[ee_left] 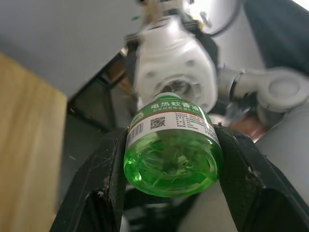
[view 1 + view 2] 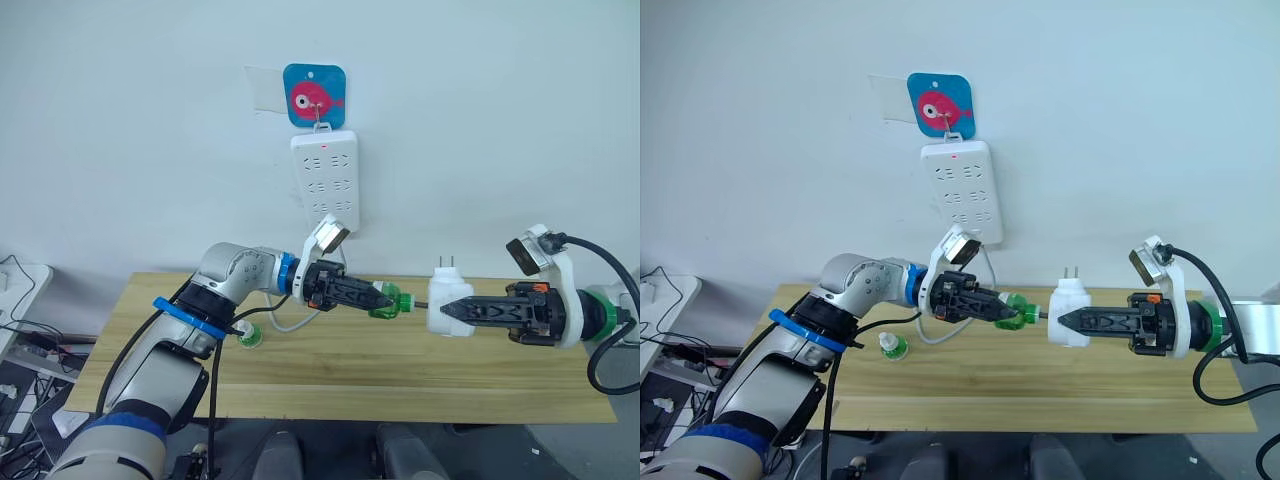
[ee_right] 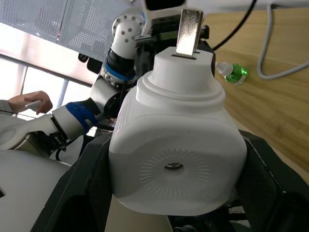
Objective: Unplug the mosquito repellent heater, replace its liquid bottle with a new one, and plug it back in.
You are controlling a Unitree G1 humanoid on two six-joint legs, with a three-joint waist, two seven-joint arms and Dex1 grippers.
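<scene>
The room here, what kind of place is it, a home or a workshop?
Probably a lab or test room rather than a home: a bare wooden table against a plain white wall, a wall-hung power strip, and loose cables piled beside the table.

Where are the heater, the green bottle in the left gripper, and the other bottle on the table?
heater [image 2: 447,305]: left eye view, white body.
green bottle [image 1: 173,153]: left wrist view, bottle base.
other bottle [image 2: 893,346]: right eye view, green body.
</scene>
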